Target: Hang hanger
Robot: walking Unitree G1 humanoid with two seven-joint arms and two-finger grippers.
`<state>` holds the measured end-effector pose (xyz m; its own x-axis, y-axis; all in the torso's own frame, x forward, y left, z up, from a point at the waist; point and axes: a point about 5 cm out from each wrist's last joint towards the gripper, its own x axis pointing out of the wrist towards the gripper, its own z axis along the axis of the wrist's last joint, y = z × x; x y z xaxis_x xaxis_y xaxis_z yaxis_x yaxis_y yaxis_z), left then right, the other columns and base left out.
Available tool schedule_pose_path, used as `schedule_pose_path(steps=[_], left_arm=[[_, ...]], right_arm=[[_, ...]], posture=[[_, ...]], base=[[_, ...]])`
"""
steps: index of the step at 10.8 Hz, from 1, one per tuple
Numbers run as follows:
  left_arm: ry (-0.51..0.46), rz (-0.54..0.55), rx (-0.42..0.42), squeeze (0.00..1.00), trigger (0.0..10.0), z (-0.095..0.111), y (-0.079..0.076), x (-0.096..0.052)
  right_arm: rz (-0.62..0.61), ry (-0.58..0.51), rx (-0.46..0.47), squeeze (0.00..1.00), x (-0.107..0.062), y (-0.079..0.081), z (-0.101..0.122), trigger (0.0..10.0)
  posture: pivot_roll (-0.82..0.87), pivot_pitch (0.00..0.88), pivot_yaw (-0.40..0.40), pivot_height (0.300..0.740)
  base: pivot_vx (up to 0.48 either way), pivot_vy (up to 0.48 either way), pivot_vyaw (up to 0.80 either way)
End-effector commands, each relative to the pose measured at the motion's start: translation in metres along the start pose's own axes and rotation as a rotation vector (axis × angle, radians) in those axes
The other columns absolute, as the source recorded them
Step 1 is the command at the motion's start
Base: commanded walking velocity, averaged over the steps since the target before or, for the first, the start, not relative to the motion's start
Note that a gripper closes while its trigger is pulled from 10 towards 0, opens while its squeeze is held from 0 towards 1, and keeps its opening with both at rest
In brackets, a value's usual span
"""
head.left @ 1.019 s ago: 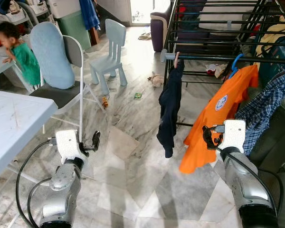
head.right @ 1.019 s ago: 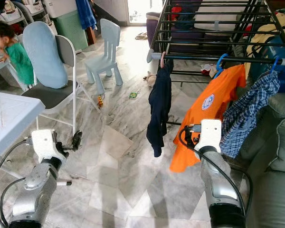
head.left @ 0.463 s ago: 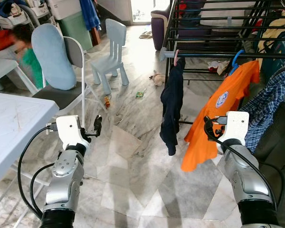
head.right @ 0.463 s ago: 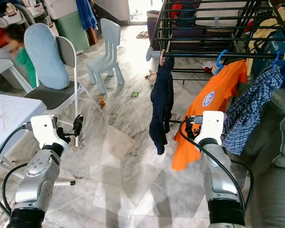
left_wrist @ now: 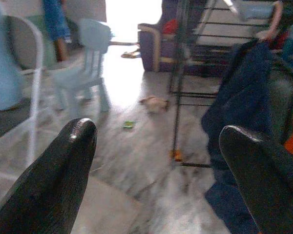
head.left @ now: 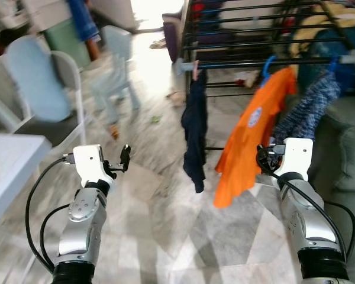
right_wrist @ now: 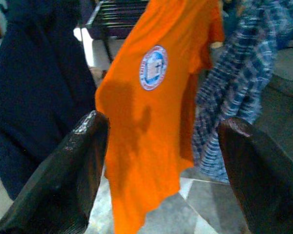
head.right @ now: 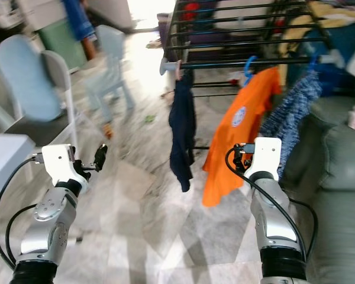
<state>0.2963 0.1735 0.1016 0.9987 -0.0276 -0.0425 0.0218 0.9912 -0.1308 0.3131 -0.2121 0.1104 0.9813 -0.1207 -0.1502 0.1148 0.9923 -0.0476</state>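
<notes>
**Standing before the drying rack, both jaws empty**

Listing by size, largest first.

- Drying rack (head.left: 272, 35): black bars, long axis running across the view, ahead of the robot and toward its right.
- Grey sofa (head.right: 337, 160): at the robot's right, beside the rack.
- Folding chair (head.left: 41, 89) and small blue chair (head.left: 115, 65): close together, left and beyond; blurred.
- Orange shirt (head.left: 248, 136): hangs from the front bar on a blue hanger (head.left: 266, 64), hook up over the bar, garment falling straight down. It hangs just ahead of the right gripper (right_wrist: 161, 170), which is clearly the nearer arm.
- Navy garment (head.left: 194, 130): on a pink hanger (head.left: 195, 66), left of the orange one, same bar.
- Checked shirt (head.left: 310, 109): right of the orange one.
- Right gripper: jaws apart, holding nothing, aimed at the orange shirt.
- Left gripper (left_wrist: 156, 170): jaws apart, empty, raised, facing the floor and navy garment.

Judgement: all three hangers already sit on the bar.
</notes>
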Motion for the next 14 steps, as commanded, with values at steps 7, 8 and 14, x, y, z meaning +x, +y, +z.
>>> schedule_pose_path(steps=[7, 8, 14], left_arm=[[0.02, -0.006, 0.022, 0.0, 10.0, -0.001, 0.005, -0.002], [0.012, -0.003, 0.025, 0.0, 10.0, -0.002, 0.004, -0.003], [0.004, 0.001, 0.031, 0.0, 10.0, -0.005, 0.009, -0.009]], right_arm=[[0.009, 0.006, 0.008, 0.0, 0.005, 0.011, 0.002, 10.0], [0.01, 0.008, 0.006, 0.0, 0.005, 0.012, 0.001, 10.0], [0.033, -0.003, -0.025, 0.0, 0.005, 0.018, 0.0, 10.0]], posture=[[-0.08, 0.0, 0.119, 0.74], [-0.08, 0.0, 0.119, 0.74], [-0.08, 0.0, 0.114, 0.74]], base=[[0.0, 0.424, -0.58], [0.0, 0.0, 0.0], [0.049, 0.0, 0.13]])
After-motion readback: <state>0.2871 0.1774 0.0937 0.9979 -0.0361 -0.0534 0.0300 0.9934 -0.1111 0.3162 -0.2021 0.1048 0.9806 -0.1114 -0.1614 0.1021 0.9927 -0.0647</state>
